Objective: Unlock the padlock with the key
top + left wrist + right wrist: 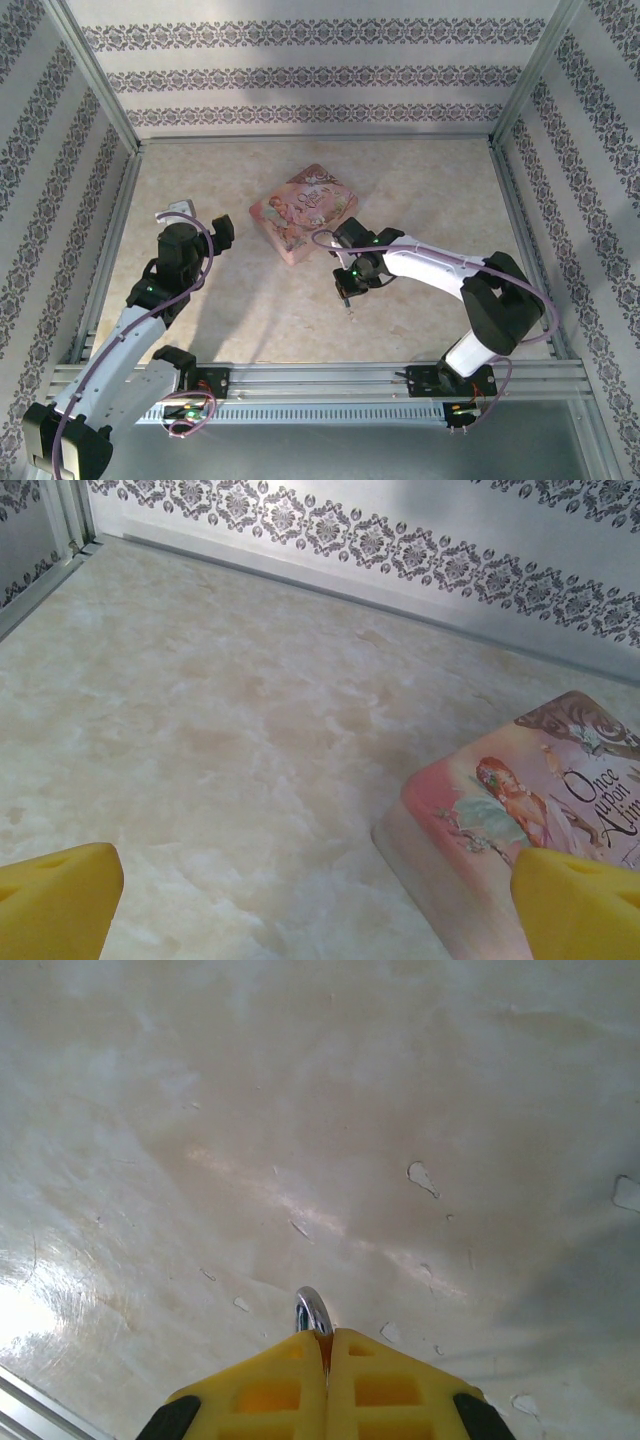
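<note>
We cannot make out the padlock's body. What shows of the task's things is a silvery metal loop (312, 1312), rounded like a shackle, poking out from between the fingers of the right end effector (326, 1338). We cannot tell whether it belongs to the padlock or to the key. The right end effector's two yellow fingers (262, 1392) are pressed together with no gap, pinching the loop at their tips. The loop points down at the counter (300, 1110), but we cannot tell whether it touches it.

From above, the right end effector (346, 296) hangs over the open middle of the counter (250, 310), with a thin sliver of something just below its tips. Beneath it the marbled beige surface carries small pale flecks (422, 1176).

Just beyond the right wrist lies a flat pink box (303, 212) with a fairy-tale picture on its lid, turned at an angle.

The left end effector (200, 220) sits to the left of that box, well apart from the right one. Its yellow fingers (60, 900) are spread wide with nothing between them but bare counter (250, 730) and a corner of the pink box. The pink box (520, 810) lies just ahead and to the right of the left end effector (315, 875), near its right finger.
</note>
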`<act>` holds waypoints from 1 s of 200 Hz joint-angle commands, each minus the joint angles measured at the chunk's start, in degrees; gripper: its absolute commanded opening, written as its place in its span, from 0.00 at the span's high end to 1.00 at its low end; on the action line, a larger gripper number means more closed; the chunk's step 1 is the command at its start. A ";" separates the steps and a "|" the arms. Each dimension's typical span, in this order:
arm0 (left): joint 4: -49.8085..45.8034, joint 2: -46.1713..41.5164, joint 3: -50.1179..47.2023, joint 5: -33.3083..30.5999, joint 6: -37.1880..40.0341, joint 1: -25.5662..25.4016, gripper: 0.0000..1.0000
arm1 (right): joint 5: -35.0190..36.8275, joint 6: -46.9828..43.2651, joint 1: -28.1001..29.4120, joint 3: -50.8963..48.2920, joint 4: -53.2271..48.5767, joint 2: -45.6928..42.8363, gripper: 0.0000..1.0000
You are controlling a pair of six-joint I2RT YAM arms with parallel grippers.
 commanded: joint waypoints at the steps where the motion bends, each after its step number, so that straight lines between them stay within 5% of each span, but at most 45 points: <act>1: 0.31 -0.19 -0.33 0.62 -0.92 0.81 0.01 | -1.34 1.40 0.83 0.58 1.32 1.03 1.00; 200: 1.26 -0.12 -0.26 0.74 -1.14 1.06 0.01 | -2.59 1.90 0.53 1.42 1.31 5.92 0.95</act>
